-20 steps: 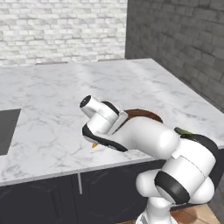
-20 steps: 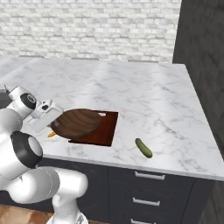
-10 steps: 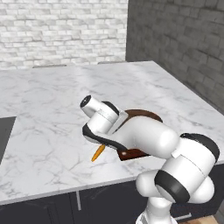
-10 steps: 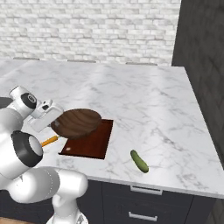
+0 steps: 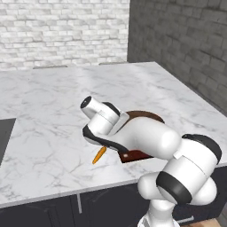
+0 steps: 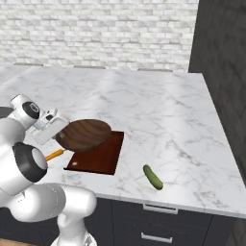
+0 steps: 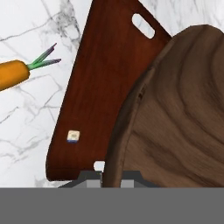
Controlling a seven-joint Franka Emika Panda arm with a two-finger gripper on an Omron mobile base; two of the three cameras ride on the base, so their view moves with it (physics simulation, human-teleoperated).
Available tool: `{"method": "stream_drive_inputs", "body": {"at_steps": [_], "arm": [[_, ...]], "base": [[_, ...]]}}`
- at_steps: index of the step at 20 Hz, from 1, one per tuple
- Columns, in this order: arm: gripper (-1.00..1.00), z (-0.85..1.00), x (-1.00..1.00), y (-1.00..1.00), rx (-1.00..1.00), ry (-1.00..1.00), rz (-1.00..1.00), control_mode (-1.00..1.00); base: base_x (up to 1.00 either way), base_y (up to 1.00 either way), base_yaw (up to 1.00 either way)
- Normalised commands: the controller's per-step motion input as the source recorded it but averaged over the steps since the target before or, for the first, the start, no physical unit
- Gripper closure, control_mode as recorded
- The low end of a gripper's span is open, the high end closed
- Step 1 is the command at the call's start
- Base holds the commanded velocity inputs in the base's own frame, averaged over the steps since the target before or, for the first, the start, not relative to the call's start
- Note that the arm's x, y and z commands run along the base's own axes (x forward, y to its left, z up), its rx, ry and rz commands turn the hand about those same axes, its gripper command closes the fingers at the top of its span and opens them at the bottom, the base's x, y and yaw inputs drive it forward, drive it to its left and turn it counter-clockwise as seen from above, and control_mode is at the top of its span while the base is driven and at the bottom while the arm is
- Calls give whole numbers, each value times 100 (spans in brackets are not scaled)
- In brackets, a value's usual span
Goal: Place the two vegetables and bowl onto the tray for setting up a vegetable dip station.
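Fingertips point(image 7: 99, 166) are pinching the rim of the bowl point(image 6: 84, 135), one on each side of its thin wooden wall at the bottom of the hand view, so the gripper point(image 7: 103, 173) is clamped on the bowl and carrying it. In the right base view the bowl is hanging tilted above the far left part of the tray point(image 6: 98, 153), its inside facing the camera; whether it is touching the board I cannot tell.

On the counter point(image 6: 144, 105) the tray is lying near the front edge, its long axis running from the front edge toward the back wall. In the hand view its pale slot handle point(image 7: 143, 25) is sitting at the far end from the gripper, and most of the board's right side is being covered by the bowl.

The carrot point(image 5: 99, 154) is lying on the marble just beside the tray's left edge, apart from it, close to the front edge; its green top point(image 7: 45, 58) is pointing toward the tray. The cucumber point(image 6: 153, 177) is lying well apart to the right of the tray, near the front edge, its long axis slanting from back-left to front-right.

The arm point(image 5: 146, 139) is reaching forward low over the front edge, the wrist bent toward the left so the hand is coming at the bowl from its left side and hiding much of the tray in the left base view.
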Motion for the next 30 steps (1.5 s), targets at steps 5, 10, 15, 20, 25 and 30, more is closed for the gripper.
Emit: {"method": "stream_drive_inputs", "body": {"at_steps": [5,10,15,20,25,30], "arm": [[100,0,0,0,0,0,0,100],[100,0,0,0,0,0,0,100],[100,0,12,0,0,8,-7,-100],[100,0,40,0,0,17,-12,-100],[100,0,40,0,0,9,-5,-100],[100,-1,35,0,0,0,-2,-100]], "base": [[0,0,0],[0,0,0],[0,0,0],[0,0,0],[0,0,0],[0,0,0]]}}
